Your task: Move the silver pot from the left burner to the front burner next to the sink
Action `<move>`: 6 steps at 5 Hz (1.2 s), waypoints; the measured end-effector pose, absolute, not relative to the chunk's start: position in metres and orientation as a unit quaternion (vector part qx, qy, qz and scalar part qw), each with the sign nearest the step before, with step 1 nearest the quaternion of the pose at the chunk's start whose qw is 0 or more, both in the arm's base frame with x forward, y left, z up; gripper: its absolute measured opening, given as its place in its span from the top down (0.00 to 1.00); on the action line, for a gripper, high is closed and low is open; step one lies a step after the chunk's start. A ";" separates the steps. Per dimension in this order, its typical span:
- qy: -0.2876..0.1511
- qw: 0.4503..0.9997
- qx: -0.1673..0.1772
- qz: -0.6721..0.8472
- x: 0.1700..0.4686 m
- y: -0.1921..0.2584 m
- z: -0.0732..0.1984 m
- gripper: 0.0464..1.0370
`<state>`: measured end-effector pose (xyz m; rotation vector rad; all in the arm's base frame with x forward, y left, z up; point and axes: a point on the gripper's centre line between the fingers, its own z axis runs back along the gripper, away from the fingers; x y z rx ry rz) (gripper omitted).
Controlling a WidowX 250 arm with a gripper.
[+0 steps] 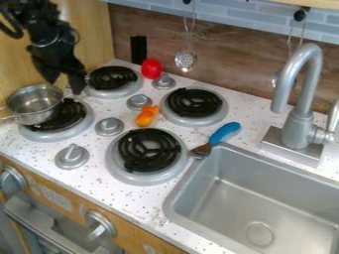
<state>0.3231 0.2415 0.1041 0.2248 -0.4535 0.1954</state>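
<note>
1. Landmark: metal pot (31,110), open top up, on the left burner (74,130), set toward that burner's outer back side.
2. Gripper (65,85): black, hanging from upper left, just right of and behind the pot. Fingers spread, nothing pinched between them. Contact with the pot's handle: cannot tell.
3. Back burner (114,78): behind and right of pot, near gripper.
4. Red rounded object (151,69): farther right and back from pot, by a stove knob (163,82).
5. Orange object (146,116): well right of pot, between burners; exact kind unclear.
6. Blue-handled tool (225,132): farther right of pot, its brownish head between the front burner (148,151) and the sink (173,198).
7. Faucet (301,119): far right of pot, on the speckled white desk (132,206) behind the sink.
8. Slotted spoon (186,60): hanging on the wall, right of and behind pot.
</note>
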 end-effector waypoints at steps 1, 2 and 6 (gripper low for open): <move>-0.211 0.965 0.110 0.115 0.320 0.263 0.091 0.04; -0.190 0.970 0.106 0.110 0.323 0.270 0.071 0.04; -0.201 0.973 0.085 0.072 0.327 0.264 0.045 0.67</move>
